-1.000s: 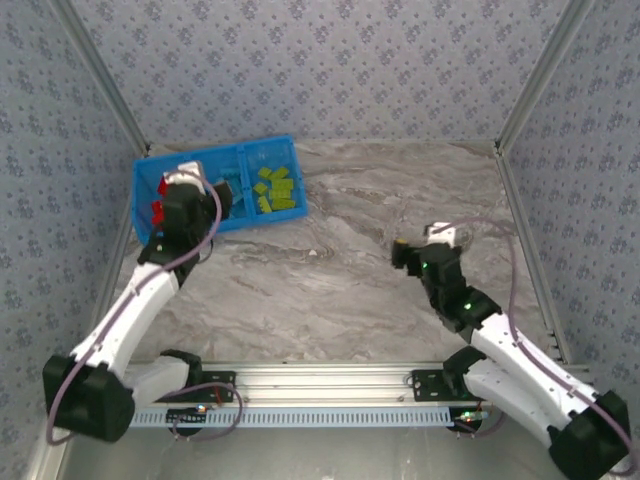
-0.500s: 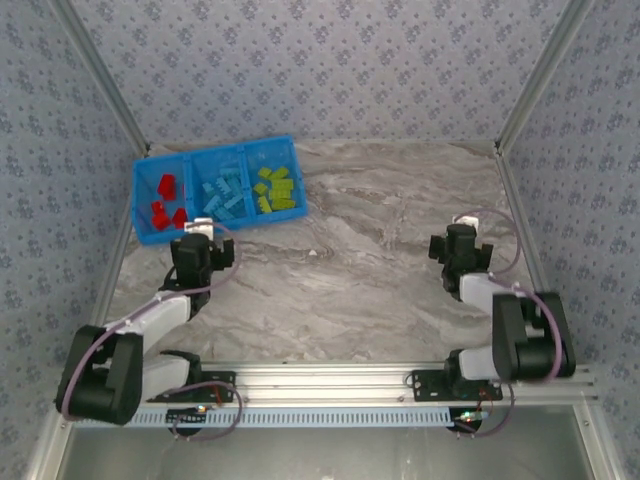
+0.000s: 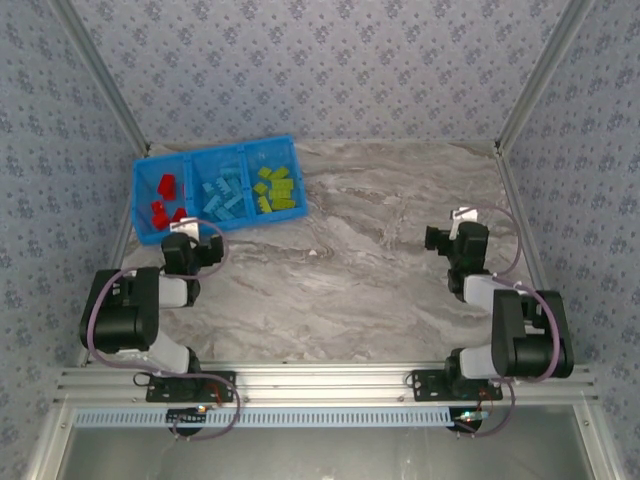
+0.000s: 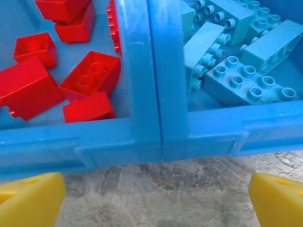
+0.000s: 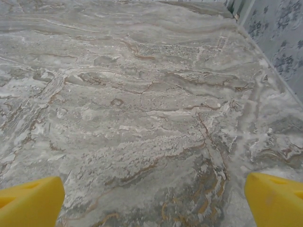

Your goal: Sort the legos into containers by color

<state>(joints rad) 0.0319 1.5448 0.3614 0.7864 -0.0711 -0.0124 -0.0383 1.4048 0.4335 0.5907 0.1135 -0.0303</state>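
Note:
The bright blue tray (image 3: 142, 196) stands at the back left of the table. Its left compartment holds red legos (image 3: 163, 200), the middle one light blue legos (image 3: 222, 196), the right one lime yellow-green legos (image 3: 274, 190). In the left wrist view the red legos (image 4: 90, 78) and light blue legos (image 4: 246, 85) lie behind the tray's near wall (image 4: 142, 139). My left gripper (image 3: 188, 247) rests just in front of the tray, open and empty; its yellow fingertips (image 4: 28, 201) stand wide apart. My right gripper (image 3: 457, 240) sits at the right, open over bare marble, fingertips (image 5: 274, 198) wide apart.
The grey marble tabletop (image 3: 350, 260) stretches between the arms. Patterned walls close in the back and both sides, and the right wall (image 5: 279, 28) runs near the right gripper. Both arms are folded back toward the aluminium rail (image 3: 320, 385) at the near edge.
The left arm has drawn back out of the tray and folded down in front of it. The right arm has also folded back and turned toward the right side.

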